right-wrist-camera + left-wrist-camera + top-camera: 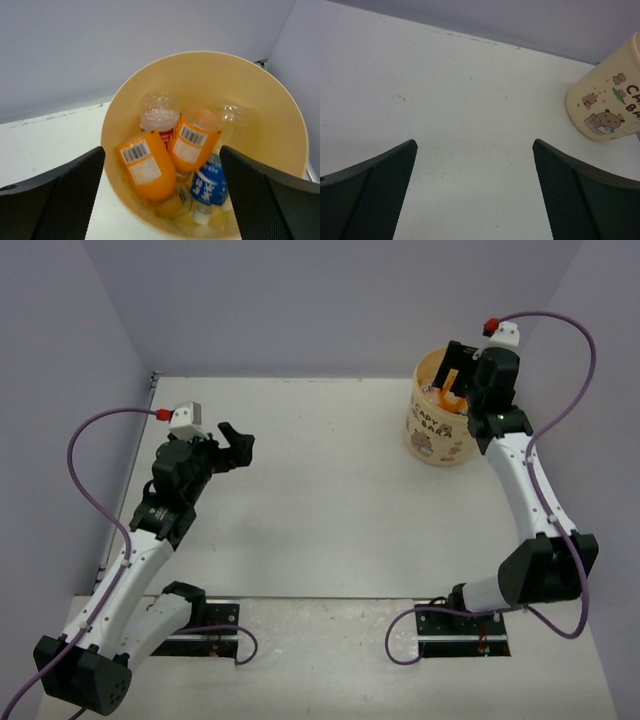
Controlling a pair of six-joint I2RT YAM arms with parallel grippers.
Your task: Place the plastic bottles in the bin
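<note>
The pale-yellow bin [435, 435] with dark lettering stands at the table's far right. My right gripper [455, 375] hangs just above its mouth, open and holding nothing. In the right wrist view the bin [270, 115] holds several plastic bottles. Two stubby orange ones [147, 165] [192, 140] lie on top. Around them are a clear one with a red label [159, 117], one with a blue label [210, 185] and a bare clear one [232, 116]. The right gripper [162, 150] frames them with its jaws wide. My left gripper [238, 445] is open over bare table at the left.
In the left wrist view the open left gripper [475, 142] looks across white tabletop toward the bin [607, 100] at the right edge. Grey walls close the table at the back and both sides. The table's far edge [470, 37] meets the back wall.
</note>
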